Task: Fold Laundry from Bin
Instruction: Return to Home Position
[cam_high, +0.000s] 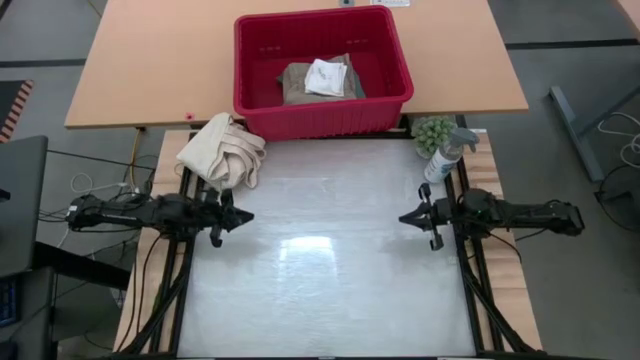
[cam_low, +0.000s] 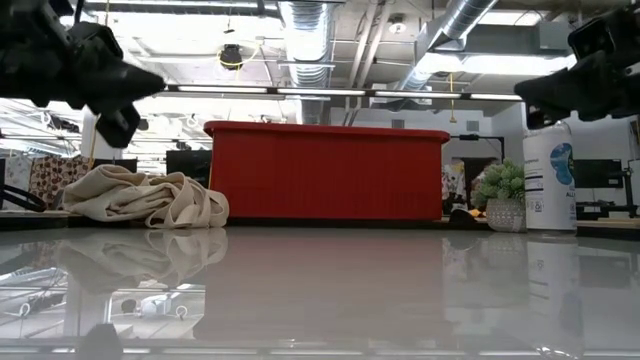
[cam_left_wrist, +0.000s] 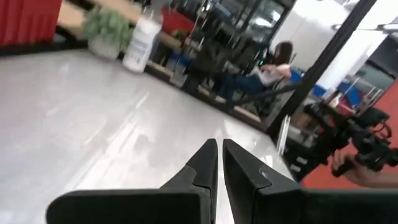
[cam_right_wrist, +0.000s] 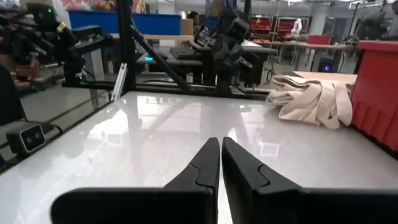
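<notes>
Folded laundry (cam_high: 322, 80) lies in the red bin (cam_high: 320, 120) beyond the worktop's (cam_high: 320, 290) far edge. The left gripper (cam_high: 243, 215) and right gripper (cam_high: 405, 216) hover at opposite sides, neither nearer, fingers seemingly pressed together.

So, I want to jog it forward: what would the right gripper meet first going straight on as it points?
Probably the left gripper, which faces it across the table. The right gripper points along bare tabletop; the cream cloth bundle lies off that line. Height match is unclear.
</notes>
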